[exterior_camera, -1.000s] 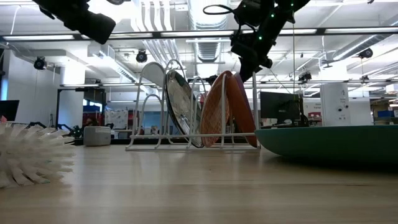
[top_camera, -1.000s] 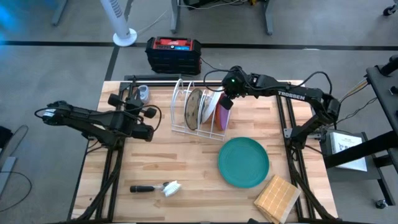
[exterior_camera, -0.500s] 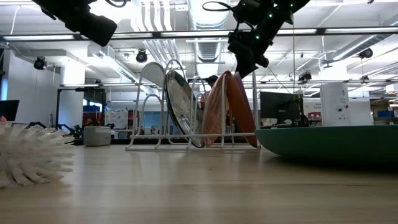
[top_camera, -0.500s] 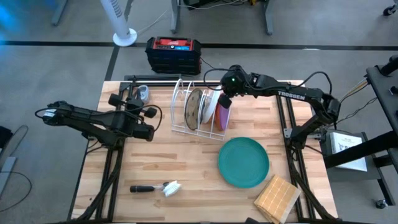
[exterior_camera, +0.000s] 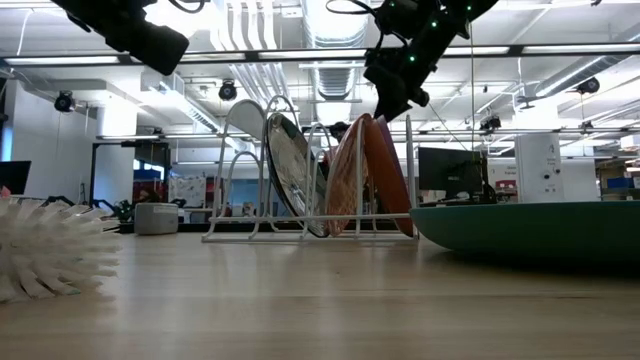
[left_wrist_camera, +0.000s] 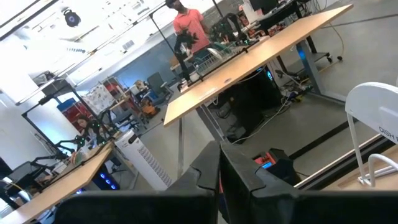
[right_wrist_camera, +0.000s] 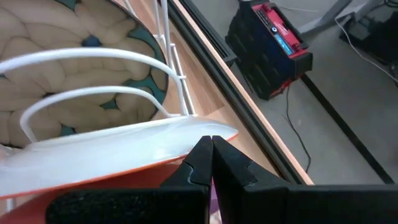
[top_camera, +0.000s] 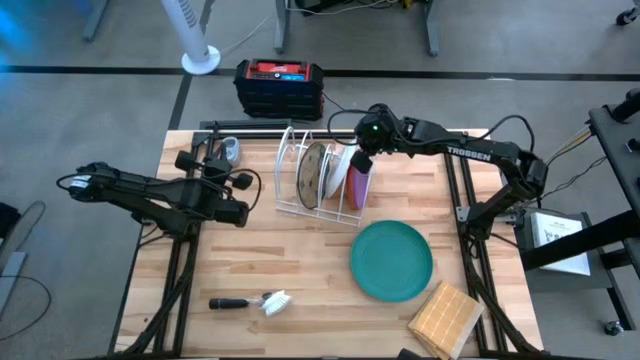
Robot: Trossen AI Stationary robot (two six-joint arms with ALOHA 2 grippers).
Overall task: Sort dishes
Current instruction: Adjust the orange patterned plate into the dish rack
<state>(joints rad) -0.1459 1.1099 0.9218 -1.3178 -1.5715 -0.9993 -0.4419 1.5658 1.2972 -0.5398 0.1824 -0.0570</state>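
Right tool (top_camera: pixel 360 160) lifted slightly; rack (top_camera: pixel 290 205) holds three plates (top_camera: pixel 318 172).

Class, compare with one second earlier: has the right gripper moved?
Yes. In the low view the right gripper has risen slightly and edged leftward above the white wire rack, which stayed put.

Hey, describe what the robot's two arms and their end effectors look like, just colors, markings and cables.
Both arms are black with jointed segments. The right arm carries white lettering along its forearm and a small green light near its wrist; thin black cables loop off it. The left arm also trails thin cables. The right end effector and left end effector each have two dark angular fingers.
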